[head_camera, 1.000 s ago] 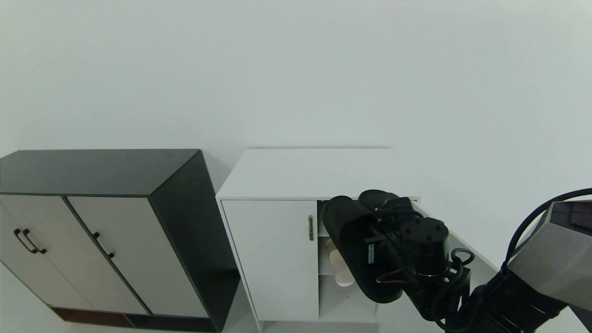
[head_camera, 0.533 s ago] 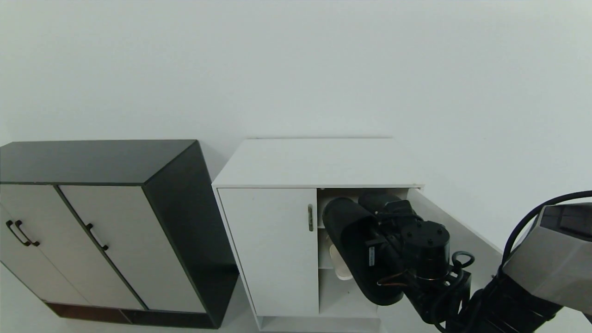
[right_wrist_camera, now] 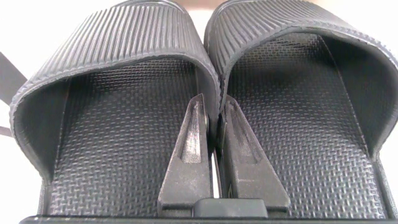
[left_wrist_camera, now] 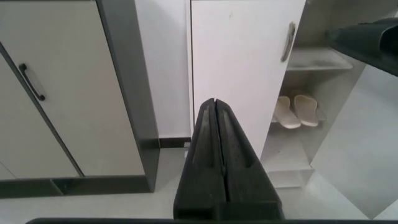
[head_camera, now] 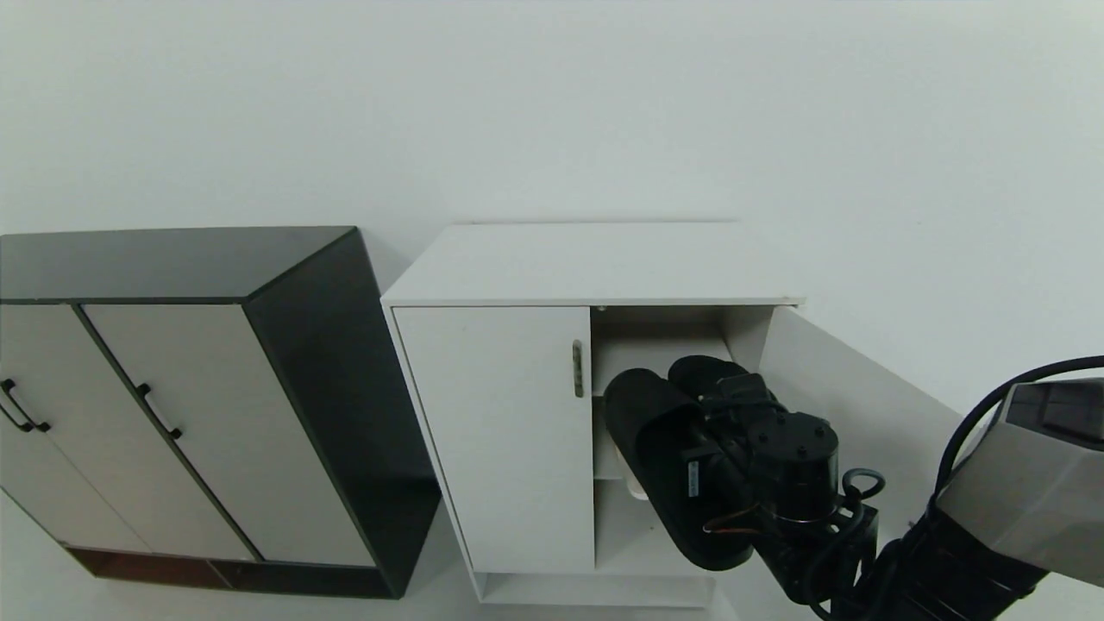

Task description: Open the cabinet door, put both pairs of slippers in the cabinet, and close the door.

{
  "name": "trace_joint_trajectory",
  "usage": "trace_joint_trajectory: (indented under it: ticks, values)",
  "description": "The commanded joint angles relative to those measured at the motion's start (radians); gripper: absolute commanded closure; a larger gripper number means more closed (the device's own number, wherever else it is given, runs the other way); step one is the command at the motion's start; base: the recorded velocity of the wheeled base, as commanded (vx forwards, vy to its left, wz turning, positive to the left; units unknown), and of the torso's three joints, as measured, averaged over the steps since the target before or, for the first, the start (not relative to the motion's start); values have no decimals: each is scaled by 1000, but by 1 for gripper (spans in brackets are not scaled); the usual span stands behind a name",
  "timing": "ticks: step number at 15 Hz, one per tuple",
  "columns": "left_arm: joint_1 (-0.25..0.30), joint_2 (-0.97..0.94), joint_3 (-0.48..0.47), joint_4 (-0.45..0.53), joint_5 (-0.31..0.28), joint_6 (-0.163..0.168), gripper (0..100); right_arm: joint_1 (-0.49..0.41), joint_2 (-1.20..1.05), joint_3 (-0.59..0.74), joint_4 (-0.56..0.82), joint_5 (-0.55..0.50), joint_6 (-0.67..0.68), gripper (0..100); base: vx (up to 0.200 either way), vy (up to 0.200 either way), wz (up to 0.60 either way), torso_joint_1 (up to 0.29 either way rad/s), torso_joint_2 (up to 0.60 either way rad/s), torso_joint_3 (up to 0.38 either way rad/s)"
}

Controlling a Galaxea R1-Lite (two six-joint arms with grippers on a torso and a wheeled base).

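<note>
The right claw [right_wrist_camera: 212, 106] pinches the black slippers [head_camera: 673, 466] by their touching inner edges before the open right half of the white cabinet [head_camera: 492, 431]. I'd worry so thin a grip lets one slip free, or that the toes catch a shelf [left_wrist_camera: 314, 59] or land on the pale slippers [left_wrist_camera: 297, 111] inside. The left claw [left_wrist_camera: 215, 109] hangs pressed together, empty, above the floor [left_wrist_camera: 348, 199]; a dark cabinet [head_camera: 328, 388] stands just beside, against a bare wall [head_camera: 552, 103].

cabinet [head_camera: 595, 259]: right door [head_camera: 849, 384] open | black slippers [head_camera: 664, 448]: held at opening | pale slippers [left_wrist_camera: 297, 111]: shelved inside
</note>
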Motion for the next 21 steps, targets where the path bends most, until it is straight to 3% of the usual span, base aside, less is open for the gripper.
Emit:
trace_joint_trajectory:
  ticks: [1,13,21]
  values:
    - [0,1,0,0,0,0,100,0,1,0,0,0,-1,100,0,0,0,-203,525,320]
    - [0,1,0,0,-1,0,100,-6,32,11,-41,0,-2,100,0,0,0,-168,490,320]
    - [0,1,0,0,-1,0,100,-8,40,-2,-54,-2,-4,100,0,0,0,-73,448,377]
